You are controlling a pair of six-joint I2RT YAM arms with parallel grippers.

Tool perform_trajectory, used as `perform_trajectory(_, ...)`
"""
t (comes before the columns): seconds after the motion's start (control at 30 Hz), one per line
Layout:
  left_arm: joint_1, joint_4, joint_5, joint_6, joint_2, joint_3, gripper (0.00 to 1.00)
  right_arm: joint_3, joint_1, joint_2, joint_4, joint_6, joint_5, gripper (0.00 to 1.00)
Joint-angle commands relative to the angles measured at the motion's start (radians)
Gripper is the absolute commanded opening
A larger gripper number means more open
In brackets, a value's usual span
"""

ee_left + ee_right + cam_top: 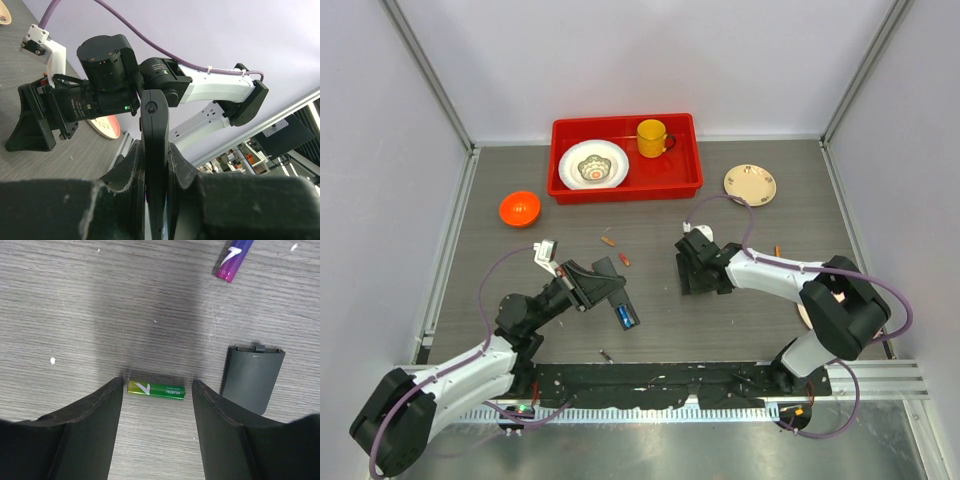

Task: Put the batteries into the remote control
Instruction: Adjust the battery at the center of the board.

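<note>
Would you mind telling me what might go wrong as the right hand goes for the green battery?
The green battery lies lengthwise across the gap of the open right hand, so closing would pinch it end to end and it may pop out. One finger stands close beside the battery cover and could nudge it. The remote control sticks far out of the shut left hand, so it might pivot when a battery is pressed in.

Logged grey table (670, 330) carrying red tray (630, 190) at back, orange bowl (519, 208) left, cream plate (750, 184) right. Spotted loose batteries (609, 241) mid-table, green battery (156, 389) flat just beside dark cover (251, 377), not touching.
</note>
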Motion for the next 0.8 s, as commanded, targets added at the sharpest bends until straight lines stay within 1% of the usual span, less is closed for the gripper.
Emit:
perform_trajectory(0.0, 0.006, 0.029, 0.002, 0.017, -0.017, -0.002, 0.00, -0.009, 0.001, 0.010, 0.033, 0.014, 0.009, 0.61)
perform_trajectory(0.1, 0.006, 0.029, 0.002, 0.017, -0.019, -0.002, 0.00, -0.011, 0.001, 0.016, 0.035, 0.016, 0.003, 0.55)
perform_trajectory(0.13, 0.004, 0.029, 0.002, 0.017, -0.019, -0.002, 0.00, -0.012, 0.001, 0.018, 0.033, 0.016, 0.001, 0.51)
perform_trajectory(0.23, 0.004, 0.028, 0.001, 0.017, -0.019, -0.002, 0.00, -0.014, 0.001, 0.021, 0.029, 0.017, 0.000, 0.46)
perform_trajectory(0.3, 0.004, 0.028, 0.001, 0.018, -0.022, -0.002, 0.00, -0.015, 0.001, 0.021, 0.025, 0.022, 0.003, 0.45)
perform_trajectory(0.47, 0.004, 0.026, 0.001, 0.018, -0.022, -0.003, 0.00, -0.009, 0.000, -0.006, 0.016, 0.040, 0.011, 0.37)
perform_trajectory(0.5, 0.004, 0.026, 0.001, 0.020, -0.023, -0.003, 0.00, -0.003, 0.001, -0.016, 0.016, 0.062, 0.012, 0.36)
perform_trajectory(0.57, 0.004, 0.025, 0.001, 0.020, -0.026, -0.003, 0.00, 0.003, 0.001, -0.048, 0.018, 0.098, 0.017, 0.31)
perform_trajectory(0.63, 0.004, 0.020, -0.001, 0.024, -0.026, -0.002, 0.00, 0.018, 0.001, -0.066, 0.016, 0.183, 0.029, 0.27)
perform_trajectory(0.7, 0.006, 0.011, -0.002, 0.029, -0.031, 0.000, 0.00, 0.026, 0.003, -0.089, 0.025, 0.253, 0.038, 0.25)
perform_trajectory(0.73, 0.004, 0.009, -0.004, 0.030, -0.031, 0.001, 0.00, 0.018, 0.001, -0.099, 0.038, 0.348, 0.043, 0.22)
perform_trajectory(0.77, 0.004, 0.008, -0.010, 0.032, -0.031, 0.001, 0.00, 0.011, 0.001, -0.109, 0.071, 0.397, 0.050, 0.22)
